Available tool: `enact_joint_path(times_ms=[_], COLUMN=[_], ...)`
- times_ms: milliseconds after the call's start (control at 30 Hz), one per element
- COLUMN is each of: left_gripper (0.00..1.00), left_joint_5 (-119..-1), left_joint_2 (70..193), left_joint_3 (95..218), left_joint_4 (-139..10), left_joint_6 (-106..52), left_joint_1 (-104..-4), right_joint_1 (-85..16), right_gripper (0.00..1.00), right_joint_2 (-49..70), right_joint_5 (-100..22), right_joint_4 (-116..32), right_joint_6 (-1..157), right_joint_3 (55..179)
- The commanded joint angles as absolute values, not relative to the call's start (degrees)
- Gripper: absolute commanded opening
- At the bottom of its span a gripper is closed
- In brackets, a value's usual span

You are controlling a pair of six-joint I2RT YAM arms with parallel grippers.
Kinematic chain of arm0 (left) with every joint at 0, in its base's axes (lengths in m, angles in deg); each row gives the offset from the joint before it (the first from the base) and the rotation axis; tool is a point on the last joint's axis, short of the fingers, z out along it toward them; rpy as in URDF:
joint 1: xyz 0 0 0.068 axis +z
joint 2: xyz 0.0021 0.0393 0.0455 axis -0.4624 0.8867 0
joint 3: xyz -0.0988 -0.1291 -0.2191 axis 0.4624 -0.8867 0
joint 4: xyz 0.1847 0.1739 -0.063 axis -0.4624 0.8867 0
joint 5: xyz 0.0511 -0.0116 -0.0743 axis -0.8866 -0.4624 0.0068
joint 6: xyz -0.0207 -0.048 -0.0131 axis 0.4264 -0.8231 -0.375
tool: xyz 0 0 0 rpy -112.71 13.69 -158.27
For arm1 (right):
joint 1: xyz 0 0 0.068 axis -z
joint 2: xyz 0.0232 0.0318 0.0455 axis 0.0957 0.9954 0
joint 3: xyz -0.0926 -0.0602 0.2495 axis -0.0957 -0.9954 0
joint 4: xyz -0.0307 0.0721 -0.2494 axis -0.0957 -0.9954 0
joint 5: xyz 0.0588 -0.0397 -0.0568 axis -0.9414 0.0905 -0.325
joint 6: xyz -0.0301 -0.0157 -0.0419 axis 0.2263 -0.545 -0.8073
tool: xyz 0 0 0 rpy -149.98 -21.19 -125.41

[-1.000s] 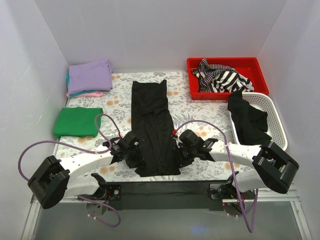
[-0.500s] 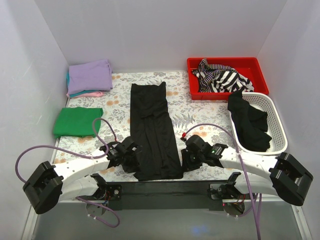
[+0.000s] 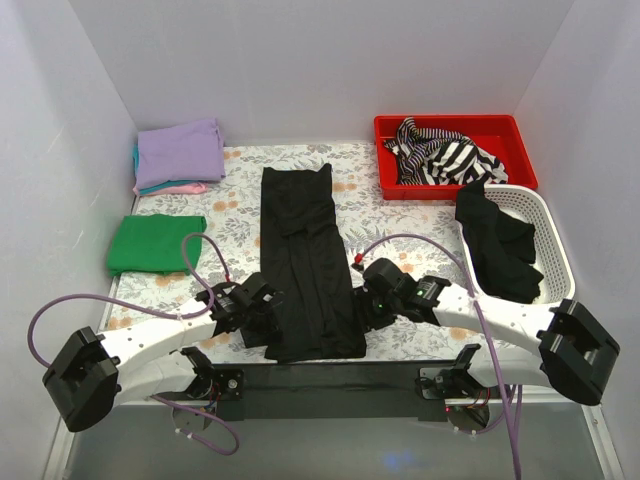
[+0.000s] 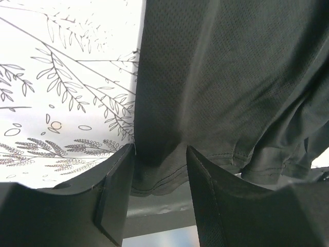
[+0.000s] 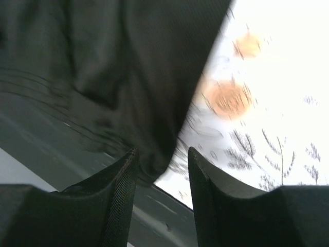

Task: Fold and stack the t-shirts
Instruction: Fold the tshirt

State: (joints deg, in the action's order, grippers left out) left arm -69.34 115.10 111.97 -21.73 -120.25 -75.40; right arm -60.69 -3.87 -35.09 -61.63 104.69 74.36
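Observation:
A black t-shirt [image 3: 305,260] lies folded into a long strip down the middle of the floral cloth, its hem at the near edge. My left gripper [image 3: 262,322] is open at the hem's left corner; in the left wrist view the hem [image 4: 169,175] lies between its fingers [image 4: 117,190]. My right gripper [image 3: 364,312] is open at the hem's right corner [image 5: 154,154], the fabric edge between its fingers. A folded lavender shirt [image 3: 180,152] tops a stack over teal and pink ones at the far left. A folded green shirt [image 3: 152,243] lies in front of that stack.
A red bin [image 3: 510,132] at the far right holds striped black-and-white clothes [image 3: 440,155]. A white basket [image 3: 555,245] on the right has a black garment [image 3: 495,245] hanging over its rim. Grey walls close in the left, back and right.
Both grippers have slid toward the near hem corners of the black shirt. The right gripper first drew back to the right, then came in again to the hem's right edge.

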Motion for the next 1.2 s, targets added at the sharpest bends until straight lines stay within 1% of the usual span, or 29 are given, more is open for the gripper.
enact_joint_path(times_ms=[0,67,133,233,267,333,367,400,433,467,500,533,567,600,800,900,933,967,1033,1067,1133,1167], left_gripper=[0.43,0.44,0.44,0.54,0.50,0.49,0.52,0.62,0.64,0.64,0.71,0.75,0.82,0.85,0.86,0.85,0.82,0.77,0.76,0.76,0.76,0.76], left_joint_5=[-71.32,-70.00,-69.30,-68.77,-68.42,-68.33,-68.15,-68.24,-68.15,-68.06,-68.06,-68.06,-68.06,-65.71,-63.06,-62.52,-62.70,-64.27,-66.64,-70.66,-73.23,-75.16], left_joint_2=[116.65,117.00,116.22,114.20,113.84,113.67,113.66,113.66,113.49,113.58,113.49,113.31,113.40,113.40,112.78,113.40,113.49,113.31,110.95,109.81,106.99,106.29], left_joint_3=[114.30,113.87,112.73,111.06,110.79,110.09,109.82,109.65,109.47,108.95,108.59,108.33,108.07,107.71,105.43,105.25,105.86,106.65,109.88,110.95,113.41,115.77], left_joint_4=[-20.49,-20.85,-21.20,-21.46,-21.55,-21.29,-21.03,-20.59,-20.24,-20.14,-20.14,-20.14,-20.23,-20.58,-22.95,-23.66,-23.49,-22.87,-20.42,-18.32,-16.55,-15.67], left_joint_6=[-119.81,-120.33,-120.68,-121.39,-121.47,-121.83,-122.18,-122.53,-122.62,-122.53,-122.53,-122.70,-122.71,-122.71,-123.32,-123.41,-123.32,-123.50,-123.23,-123.23,-123.41,-123.50], left_joint_1=[-75.71,-75.71,-75.97,-76.06,-76.14,-76.15,-76.32,-76.41,-76.50,-76.58,-76.59,-76.59,-76.59,-76.76,-77.11,-77.11,-77.11,-77.20,-77.38,-77.38,-77.38,-77.38], right_joint_1=[-60.95,-61.39,-61.92,-62.10,-62.10,-62.10,-62.10,-62.10,-62.10,-62.10,-62.10,-62.10,-62.10,-62.10,-62.10,-62.10,-62.10,-62.10,-61.75,-61.13,-57.29,-55.70], right_gripper=[0.50,0.50,0.50,0.50,0.50,0.51,0.52,0.54,0.57,0.57,0.58,0.59,0.59,0.59,0.59,0.58,0.58,0.58,0.60,0.62,0.64,0.64], right_joint_2=[0.11,2.83,3.46,2.50,1.02,-0.66,-2.41,-3.38,-4.96,-5.58,-6.11,-6.64,-6.56,-6.55,-5.59,-5.58,-6.46,-6.99,-7.34,-7.00,-3.77,-2.00], right_joint_5=[-36.39,-39.01,-38.68,-38.33,-37.55,-37.01,-36.66,-36.66,-36.66,-36.66,-36.75,-37.01,-38.05,-38.67,-42.19,-39.92,-38.78,-35.03,-29.04,-25.45,-24.27,-25.14], right_joint_4=[-60.25,-59.38,-58.58,-58.06,-58.14,-58.49,-58.50,-58.58,-58.84,-58.76,-58.76,-58.76,-58.15,-57.88,-52.70,-52.52,-52.43,-52.78,-55.23,-55.85,-56.04,-56.03], right_joint_6=[102.22,102.31,103.62,103.80,104.06,104.16,104.50,104.68,104.94,105.56,105.82,106.00,106.09,106.09,106.70,107.14,106.97,105.49,103.55,99.97,96.26,94.42], right_joint_3=[79.37,79.03,77.72,75.70,75.17,74.46,73.59,73.23,72.71,71.57,71.04,70.51,69.63,69.45,66.73,67.51,68.73,69.96,74.77,76.64,80.68,84.79])
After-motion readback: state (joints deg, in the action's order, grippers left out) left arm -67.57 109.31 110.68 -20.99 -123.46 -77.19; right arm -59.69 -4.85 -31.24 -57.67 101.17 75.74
